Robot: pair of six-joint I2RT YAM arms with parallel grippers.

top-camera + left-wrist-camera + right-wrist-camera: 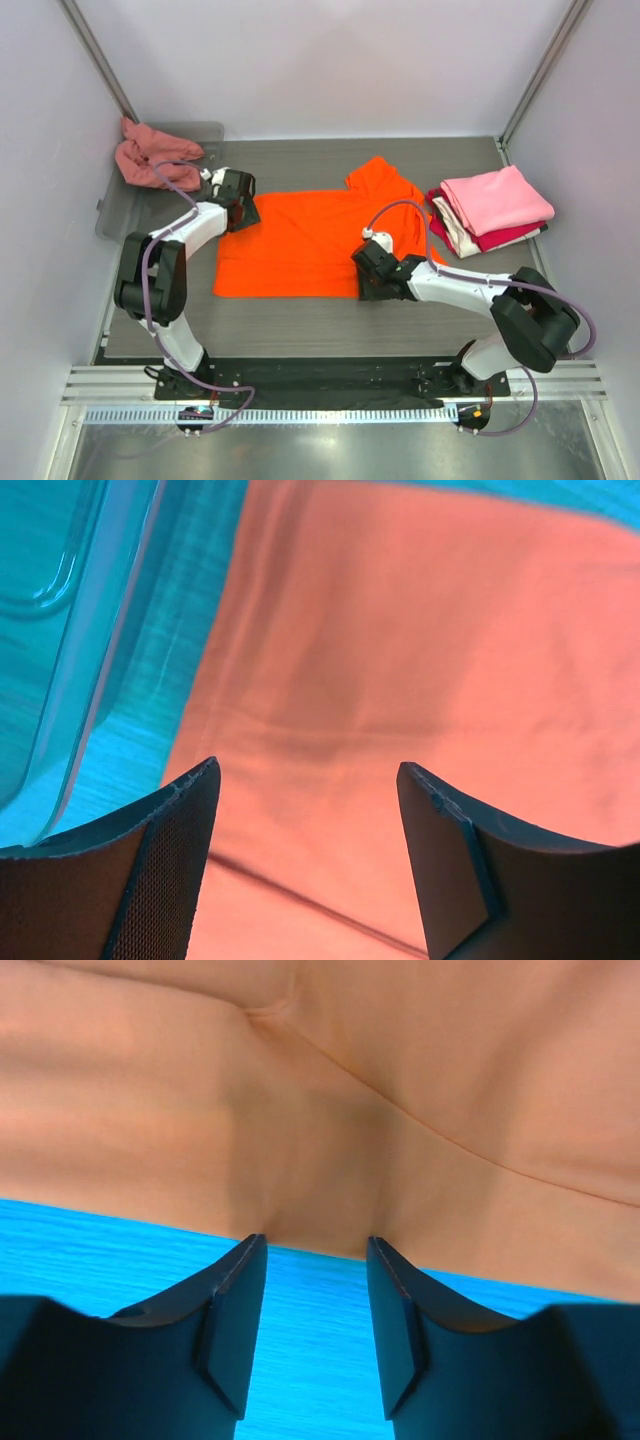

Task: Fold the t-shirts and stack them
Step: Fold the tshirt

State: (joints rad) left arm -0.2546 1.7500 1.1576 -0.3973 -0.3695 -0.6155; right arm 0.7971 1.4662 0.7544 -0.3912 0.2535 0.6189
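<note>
The orange t-shirt is lying spread flat in the middle of the table, with one sleeve pointing toward the far side. The left end effector is hanging over the shirt's far-left corner, and in the left wrist view its fingers are standing wide apart above the orange cloth with nothing between them; the wall of the clear tray is showing just to the left. The right end effector is sitting at the shirt's near-right edge. In the right wrist view its fingers are standing partly spread with their tips right at the hem, bare table is showing through the gap, and no cloth is lying between them. On the right side of the table, the light pink t-shirt is lying folded on top of a stack, and the crimson t-shirt is peeking out beneath it. At the far left, the salmon-pink t-shirt is lying crumpled in the clear tray, well apart from the stack.
</note>
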